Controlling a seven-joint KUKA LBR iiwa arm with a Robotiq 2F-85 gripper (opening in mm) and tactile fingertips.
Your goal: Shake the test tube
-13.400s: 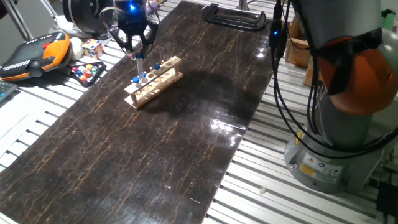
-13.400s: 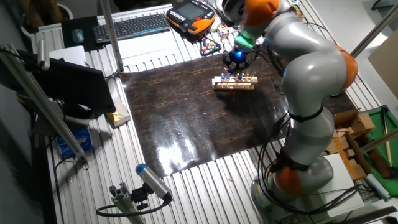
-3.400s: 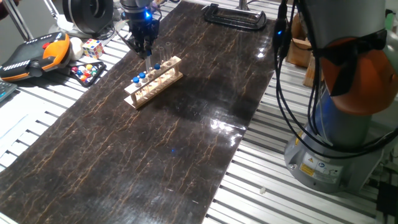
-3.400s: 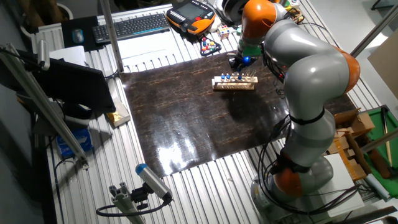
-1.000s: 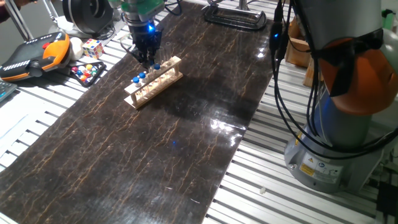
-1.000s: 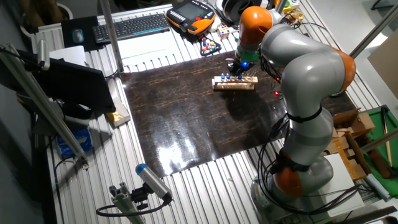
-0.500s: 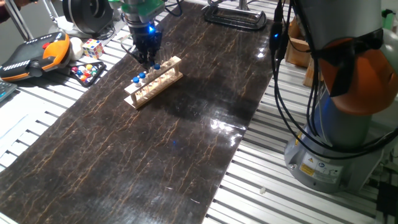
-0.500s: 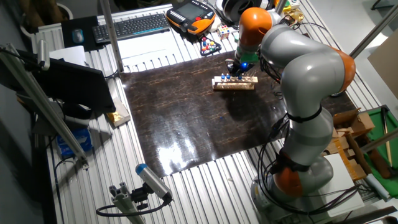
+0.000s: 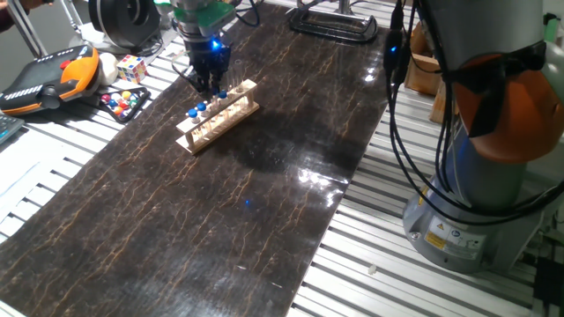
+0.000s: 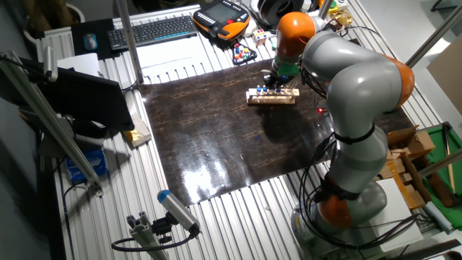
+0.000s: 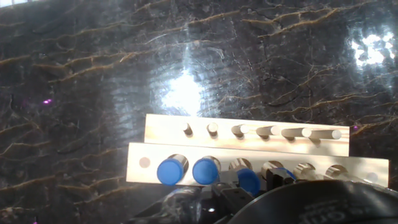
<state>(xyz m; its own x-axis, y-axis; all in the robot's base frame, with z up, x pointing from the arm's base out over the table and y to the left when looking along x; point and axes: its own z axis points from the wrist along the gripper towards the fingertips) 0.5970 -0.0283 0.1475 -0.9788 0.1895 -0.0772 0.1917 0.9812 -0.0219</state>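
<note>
Dark marbled tabletop (image 9: 264, 176) fills my screens, with the light wooden rack (image 9: 217, 115) near its far edge. Over the last 3 seconds the pincer (image 9: 210, 86) has come down from above the rack until it sits low over it, and in the last second it barely moves. My hand view shows 2 blue caps standing in the rack at the left and a third blue-capped test tube (image 11: 247, 180) seated in the rack (image 11: 249, 149), right at the fingertips. I cannot tell whether the pincer is clamped on it or slack. I judge the shaking done and the tube returned; release and retreat come next.
</note>
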